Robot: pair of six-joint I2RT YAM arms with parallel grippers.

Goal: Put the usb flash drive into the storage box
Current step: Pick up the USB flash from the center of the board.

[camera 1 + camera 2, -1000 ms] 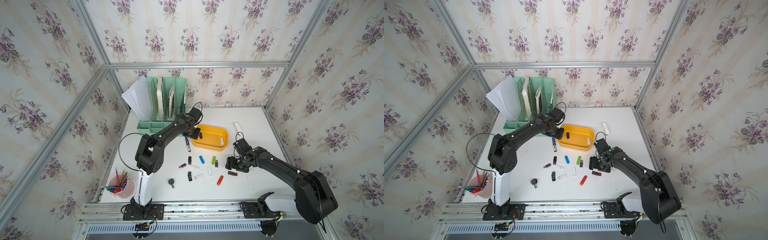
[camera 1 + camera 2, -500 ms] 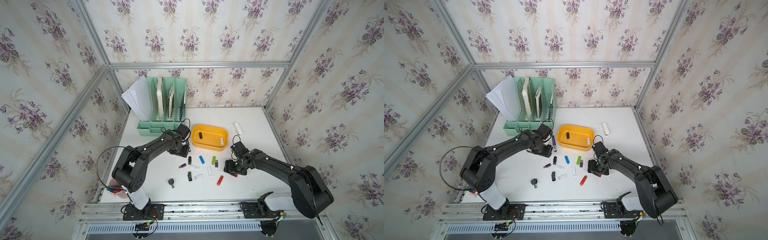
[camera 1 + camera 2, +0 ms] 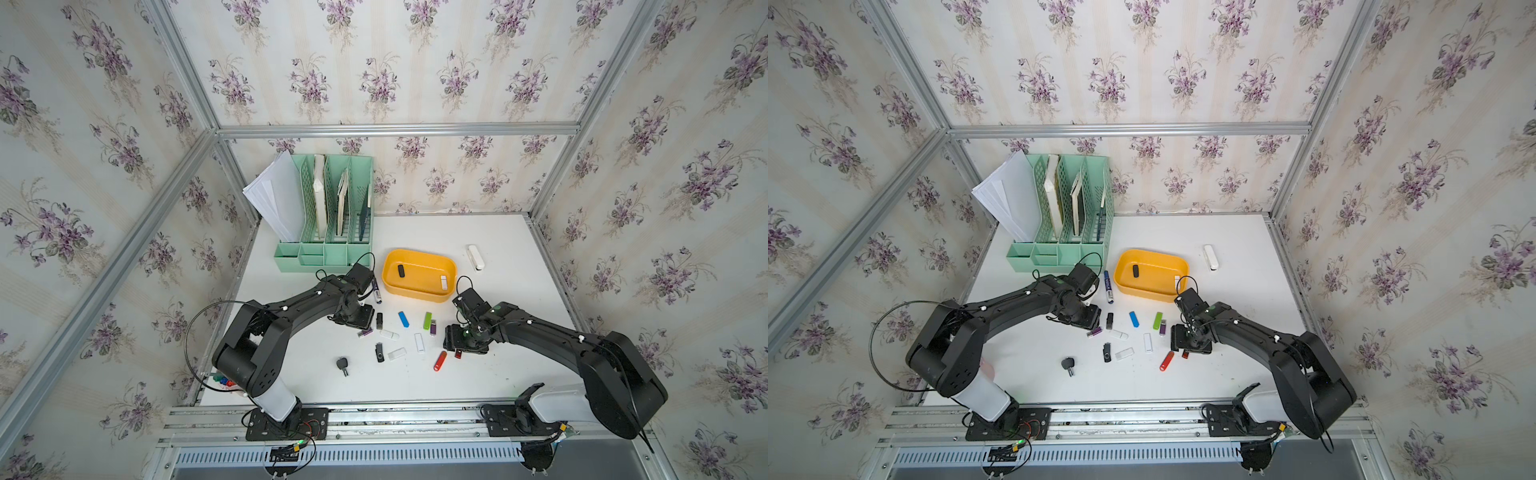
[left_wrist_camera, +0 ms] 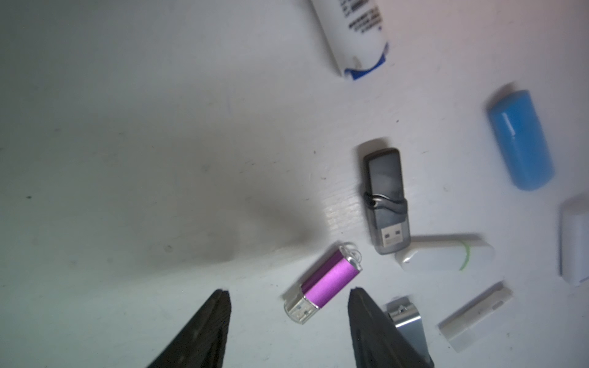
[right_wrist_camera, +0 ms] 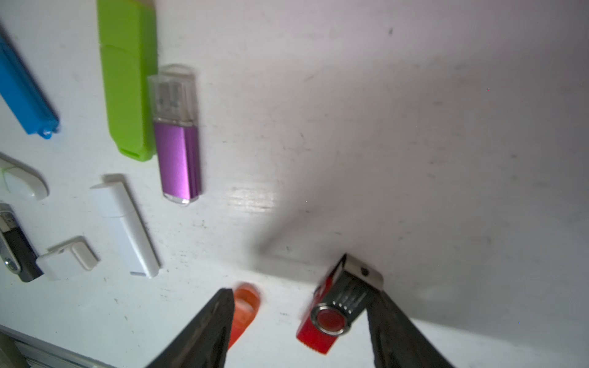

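Left claw (image 4: 288,293) is spread, straddling a purple flash drive (image 4: 323,286) that lies on the white tabletop (image 4: 127,159). Right claw (image 5: 301,291) is spread around a red swivel drive (image 5: 331,312). Farther back, the yellow storage box (image 3: 417,293) holds a black drive (image 3: 401,270) and a white drive (image 3: 444,282).

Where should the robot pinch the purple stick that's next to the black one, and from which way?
Best on the metal middle of the purple stick, squeezing its two long sides, coming straight down. It lies flat and slanted on the table, so the open left tool probably should twist to match. The clear cap might pull off.
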